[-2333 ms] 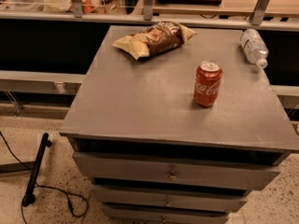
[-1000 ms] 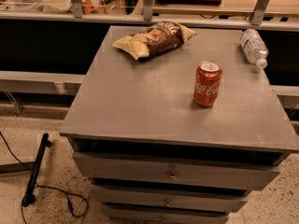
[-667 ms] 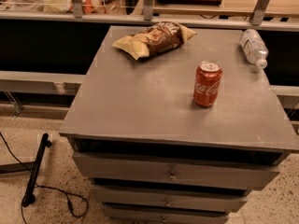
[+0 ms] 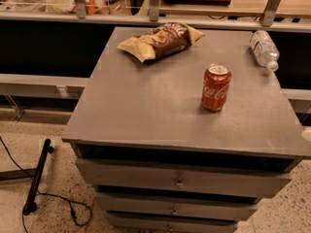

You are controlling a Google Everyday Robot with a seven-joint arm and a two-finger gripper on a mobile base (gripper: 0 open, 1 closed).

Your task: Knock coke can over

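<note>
The coke can (image 4: 215,88) is red with white script and a silver top. It stands upright on the grey cabinet top (image 4: 146,106), right of the middle. The tip of the gripper just shows at the right edge of the camera view.
A brown and yellow chip bag (image 4: 159,40) lies at the back of the top. A clear plastic water bottle (image 4: 264,49) lies on its side at the back right corner. Drawers (image 4: 177,181) sit below the top. A black rod and cable (image 4: 38,178) lie on the floor at left.
</note>
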